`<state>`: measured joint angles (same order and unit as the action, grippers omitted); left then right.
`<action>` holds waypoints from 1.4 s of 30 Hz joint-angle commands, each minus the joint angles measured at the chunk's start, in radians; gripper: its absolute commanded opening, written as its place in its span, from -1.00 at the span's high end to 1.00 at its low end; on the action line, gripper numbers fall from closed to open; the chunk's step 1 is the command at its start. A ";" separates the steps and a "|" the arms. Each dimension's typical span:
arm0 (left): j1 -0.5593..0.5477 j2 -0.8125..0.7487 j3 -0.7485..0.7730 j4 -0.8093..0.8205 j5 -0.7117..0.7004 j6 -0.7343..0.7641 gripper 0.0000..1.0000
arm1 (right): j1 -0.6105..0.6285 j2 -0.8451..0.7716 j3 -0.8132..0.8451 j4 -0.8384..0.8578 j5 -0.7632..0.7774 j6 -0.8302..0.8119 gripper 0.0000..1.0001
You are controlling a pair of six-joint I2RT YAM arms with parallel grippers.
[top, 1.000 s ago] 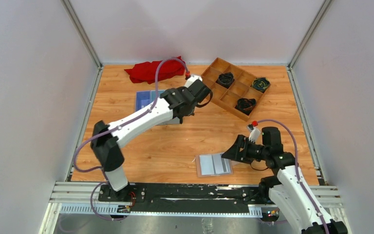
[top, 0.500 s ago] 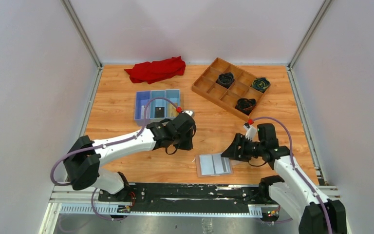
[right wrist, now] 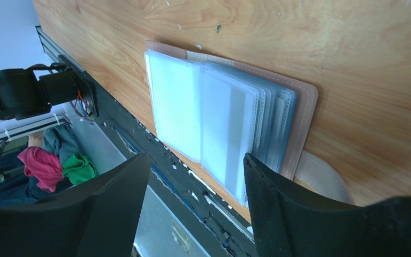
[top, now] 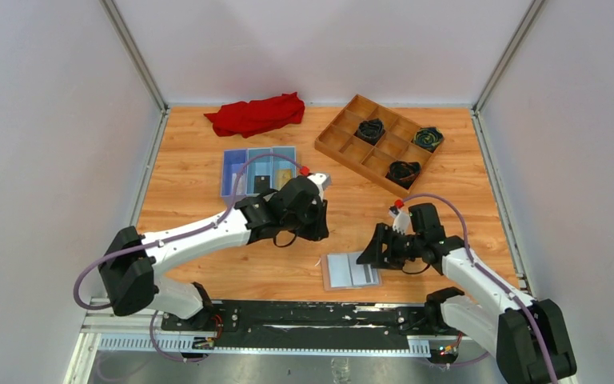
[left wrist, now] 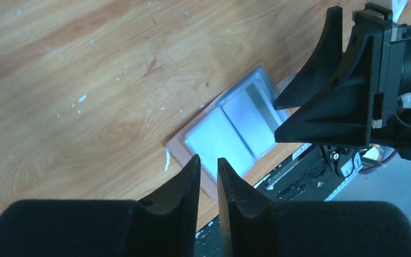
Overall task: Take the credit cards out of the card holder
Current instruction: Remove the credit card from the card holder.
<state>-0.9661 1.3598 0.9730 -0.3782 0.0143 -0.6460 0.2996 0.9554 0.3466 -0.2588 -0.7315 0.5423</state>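
- The card holder (top: pixel 352 270) lies open on the table (top: pixel 184 184), low in the middle of the top view and close to the table's near edge.
- In the right wrist view the card holder (right wrist: pixel 219 126) shows a stack of clear, greyish sleeves facing up. A tan-pink cover rims them, and a strap tab sticks out at the lower right.
- The right claw (top: pixel 368 254) sits at the holder's right edge with its fingers spread wide and nothing between them. Whether a tip touches the holder cannot be told.
- From the right wrist, the right claw (right wrist: pixel 195 160) frames the holder between its two fingers.
- The left claw (top: pixel 315 227) is above and left of the holder in the top view, apart from it.
- In the left wrist view, the left claw (left wrist: pixel 207 163) has its fingers pressed almost together, leaving a thin slit and holding nothing. The holder (left wrist: pixel 230 134) lies just beyond the tips.
- Credit cards (top: pixel 261 185) rest in a blue tray (top: pixel 236 172) at centre left: a black one, and a gold-tan one to its right.
- A wooden grid tray (top: pixel 342 138) lies at the upper right.
- A red cloth (top: pixel 256 114) lies at the upper centre.
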 commanded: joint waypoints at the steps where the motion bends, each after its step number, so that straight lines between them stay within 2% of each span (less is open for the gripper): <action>1: 0.001 0.078 0.113 -0.076 0.058 0.168 0.57 | 0.021 -0.028 0.047 -0.064 0.086 0.016 -0.39; 4: 0.001 0.140 0.203 -0.150 0.052 0.220 0.58 | 0.021 -0.044 0.096 -0.139 0.152 0.004 -0.41; 8: 0.010 0.169 0.205 -0.079 0.069 0.259 0.53 | 0.021 -0.052 0.164 -0.158 0.203 -0.009 -0.43; 13: 0.062 0.260 0.314 -0.128 0.137 0.265 0.53 | 0.021 0.002 0.279 -0.190 0.270 -0.030 -0.43; 20: 0.070 0.318 0.372 -0.159 0.193 0.201 0.53 | 0.021 0.123 0.441 -0.284 0.199 -0.086 -0.41; 26: 0.084 0.355 0.333 -0.134 0.252 0.159 0.53 | 0.021 0.206 0.457 -0.388 0.229 -0.126 -0.40; 29: 0.084 0.352 0.262 -0.079 0.269 0.123 0.52 | 0.022 0.246 0.454 -0.445 0.234 -0.128 -0.35; 38: 0.083 0.247 -0.015 0.207 0.327 -0.061 0.51 | 0.024 0.113 0.229 -0.312 0.195 -0.074 -0.33; 42: 0.070 0.247 -0.084 0.301 0.364 -0.117 0.51 | 0.067 0.052 0.217 -0.276 0.182 -0.050 -0.30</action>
<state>-0.8860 1.6379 0.9337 -0.2367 0.3210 -0.6796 0.3134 1.0630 0.5705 -0.5869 -0.5262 0.4595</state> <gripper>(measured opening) 0.242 0.652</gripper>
